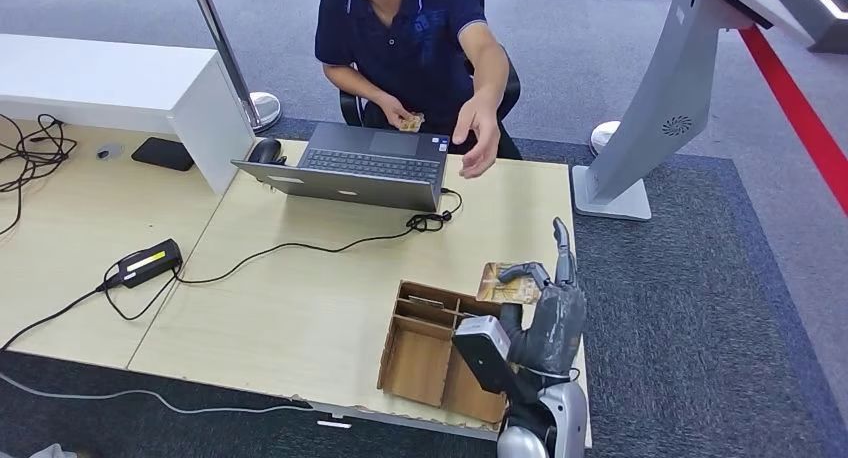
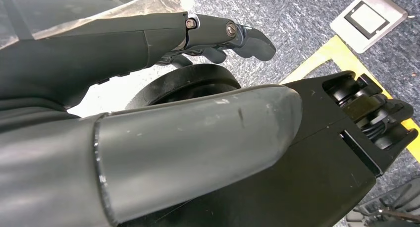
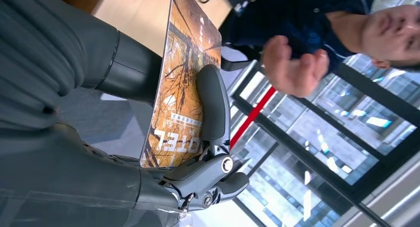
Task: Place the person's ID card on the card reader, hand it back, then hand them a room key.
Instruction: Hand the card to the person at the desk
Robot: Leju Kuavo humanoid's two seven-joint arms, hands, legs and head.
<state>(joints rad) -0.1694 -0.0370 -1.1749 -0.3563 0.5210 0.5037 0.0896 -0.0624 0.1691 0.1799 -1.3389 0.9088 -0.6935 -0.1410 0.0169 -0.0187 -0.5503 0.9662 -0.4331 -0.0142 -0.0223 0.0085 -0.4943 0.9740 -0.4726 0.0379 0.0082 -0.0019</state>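
The head camera looks forward and down from high over the wooden desk (image 1: pixel 300 308). Each wrist camera sits tight behind its own hand: the left faces the carpeted floor (image 2: pixel 302 28), the right faces across the desk, sharing the person's outstretched hand (image 3: pixel 292 68) with the head view.

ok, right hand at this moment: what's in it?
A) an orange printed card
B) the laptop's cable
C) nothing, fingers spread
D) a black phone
A: the right hand pinches an orange printed card between thumb and fingers; the head view shows the same card held above the wooden box, while the person's open hand reaches out over the laptop.
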